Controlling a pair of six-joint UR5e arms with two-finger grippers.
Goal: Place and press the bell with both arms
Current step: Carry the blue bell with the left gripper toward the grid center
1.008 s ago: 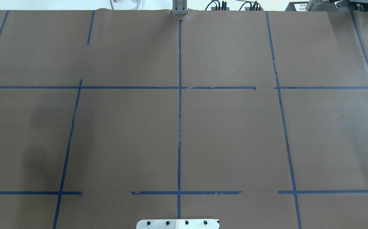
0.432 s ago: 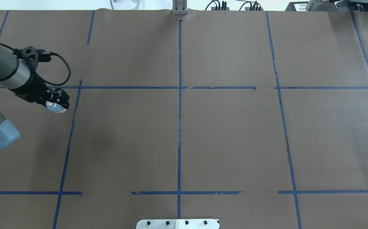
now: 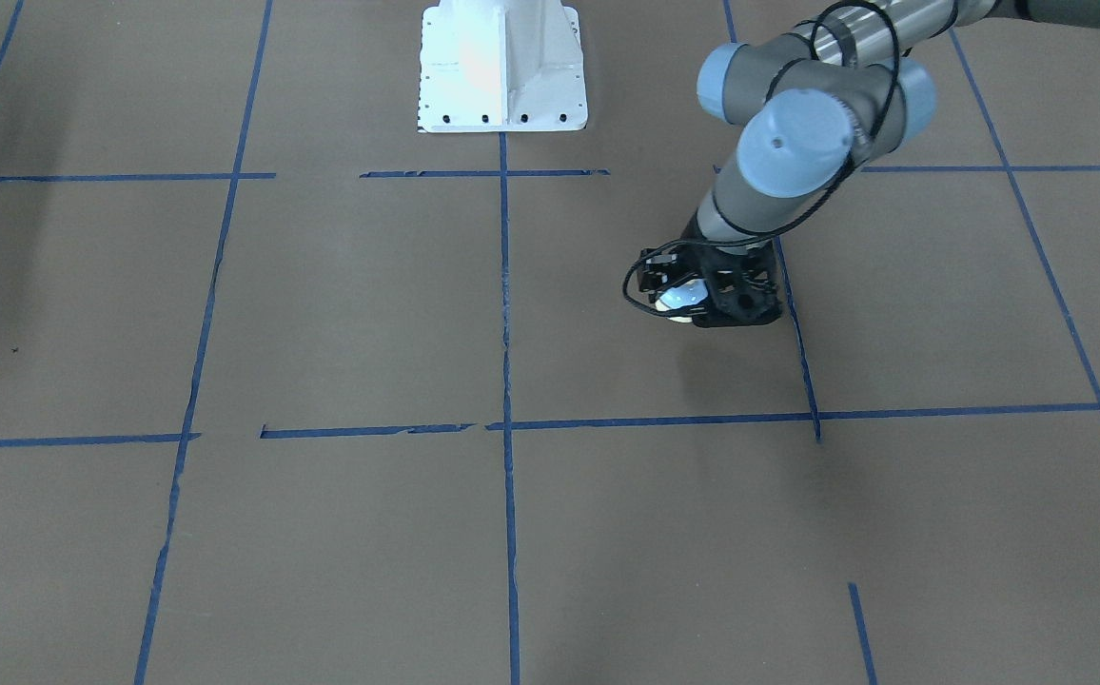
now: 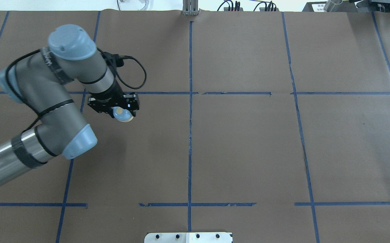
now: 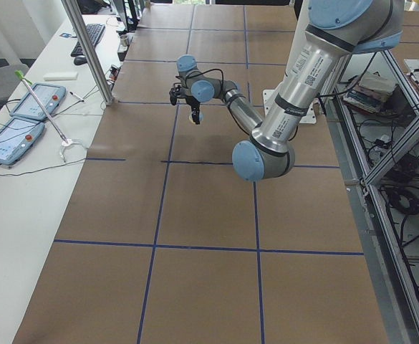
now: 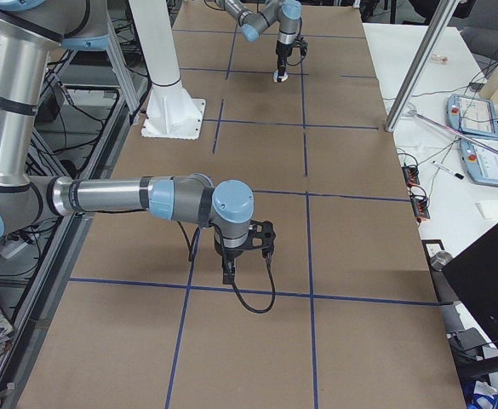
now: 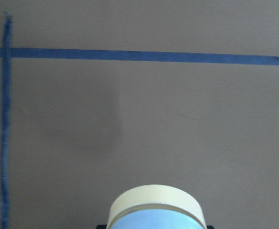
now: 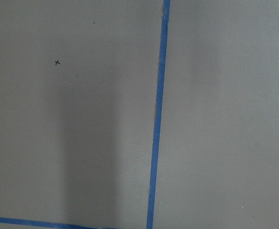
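Observation:
My left gripper (image 4: 123, 108) is shut on the bell (image 4: 122, 114), a small light-blue dome with a cream base ring. It holds the bell tilted, just below the far blue tape line, left of the table's middle. In the front-facing view the left gripper (image 3: 688, 297) and the bell (image 3: 678, 300) hang over a shadow on the paper. The left wrist view shows the bell's cream ring (image 7: 156, 205) at the bottom edge. My right gripper (image 6: 229, 274) shows only in the right side view, low over a tape line; I cannot tell whether it is open or shut.
Brown paper with a blue tape grid (image 4: 190, 135) covers the table. The white bolted pedestal (image 3: 502, 67) stands at the robot's side. A side desk with tablets (image 5: 23, 122) and a metal post (image 5: 87, 50) lies beyond the far edge.
My left arm has swung in from the left edge to the right, carrying the bell from the table's left border to past the first vertical tape line.

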